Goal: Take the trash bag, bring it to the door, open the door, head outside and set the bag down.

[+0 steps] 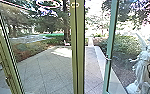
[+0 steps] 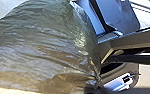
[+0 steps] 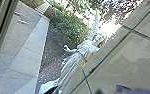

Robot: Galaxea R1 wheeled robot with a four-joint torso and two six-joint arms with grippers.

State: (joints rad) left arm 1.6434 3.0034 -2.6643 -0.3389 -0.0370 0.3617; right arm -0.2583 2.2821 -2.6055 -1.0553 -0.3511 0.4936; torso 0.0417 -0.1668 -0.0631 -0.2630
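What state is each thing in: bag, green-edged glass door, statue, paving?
Trash bag: bulging, gathered at one end; whether gripped, can't tell.
Green-edged glass door: looks open, with a gap beside its edge.
Statue: upright, outdoors.
Paving: partly sunlit, partly shaded.

- Middle door post [image 1: 78,57]: straight ahead, between the left door post [image 1: 9,65] and the right door post [image 1: 110,47].
- Paving [image 1: 49,66]: beyond the posts, running away on both sides of the middle one.
- Left planting [image 1: 28,50]: along the paving's left edge.
- Tree trunk [image 1: 66,23]: past the paving's far end, just left of the middle door post.
- Edging strip [image 1: 102,60]: along the paving's right side.
- Bush [image 1: 126,47]: right of that strip, behind the statue [image 1: 140,66].
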